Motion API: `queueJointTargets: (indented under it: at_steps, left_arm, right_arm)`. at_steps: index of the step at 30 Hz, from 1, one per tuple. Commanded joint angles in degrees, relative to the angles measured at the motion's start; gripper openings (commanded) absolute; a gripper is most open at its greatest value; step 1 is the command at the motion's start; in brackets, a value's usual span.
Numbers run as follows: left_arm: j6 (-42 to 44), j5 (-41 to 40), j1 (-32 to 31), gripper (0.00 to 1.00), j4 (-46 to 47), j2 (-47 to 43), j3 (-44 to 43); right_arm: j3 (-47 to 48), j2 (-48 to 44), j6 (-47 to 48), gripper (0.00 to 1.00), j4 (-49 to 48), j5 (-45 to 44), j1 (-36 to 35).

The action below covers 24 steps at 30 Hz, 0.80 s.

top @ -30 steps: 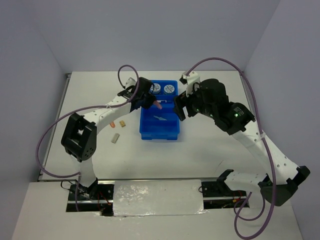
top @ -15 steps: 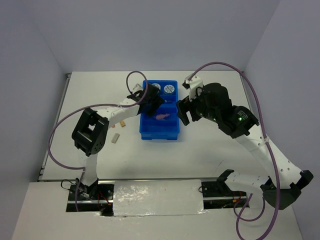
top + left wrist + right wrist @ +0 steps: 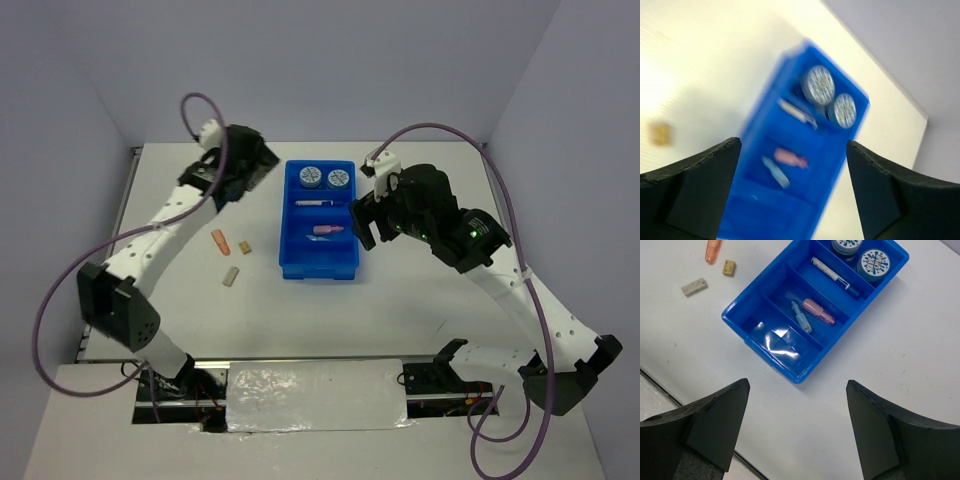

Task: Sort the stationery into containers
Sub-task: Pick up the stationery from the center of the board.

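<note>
The blue tray [image 3: 347, 268] holds two rolls [image 3: 310, 177] [image 3: 339, 179] in its far compartment and the white pen [image 3: 315, 203] in the one in front of them. A pink bar [image 3: 328, 230] and a light-blue bar [image 3: 320, 240] share the third. The nearest compartment [image 3: 777, 342] has nothing in it. My left gripper [image 3: 255, 165] hangs open and empty, raised left of the tray's far end; its blurred wrist view looks down on the tray [image 3: 757, 117]. My right gripper [image 3: 362, 225] is open and empty above the tray's right side, over bare table [image 3: 797, 385].
Left of the tray, an orange bar [image 3: 219, 238], a tan bar [image 3: 243, 245] and a grey bar [image 3: 231, 276] lie loose on the white table. From the right wrist they show as the orange bar [image 3: 713, 250], tan bar [image 3: 729, 267] and grey bar [image 3: 694, 287].
My left gripper opened and let the pink bar drop into the tray's third compartment, then pulled back up and to the left. The right arm barely moved.
</note>
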State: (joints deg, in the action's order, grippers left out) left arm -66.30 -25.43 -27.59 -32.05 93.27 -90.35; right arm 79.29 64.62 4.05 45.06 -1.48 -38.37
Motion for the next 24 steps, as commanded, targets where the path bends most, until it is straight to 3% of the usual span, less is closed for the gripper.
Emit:
queueJointTargets:
  at_steps: [1,5,9,24]
  left_arm:
    - [9.5,-3.7,9.5,0.99,-9.1,-2.8,3.5]
    - [21.0,6.6,16.4,0.99,-10.1,5.6,4.1]
    - [23.4,5.1,17.9,0.97,-16.3,12.6,1.4]
    - [25.5,7.9,20.6,0.92,-6.5,13.9,12.4]
  right_arm:
    - [1.2,0.7,-0.6,0.86,-1.9,1.1,0.1]
    - [1.7,2.2,-0.8,0.86,-1.3,1.1,0.1]
    - [2.9,3.5,-1.6,0.86,-0.8,2.6,0.1]
    - [2.1,5.7,-3.0,0.86,-1.0,6.3,0.1]
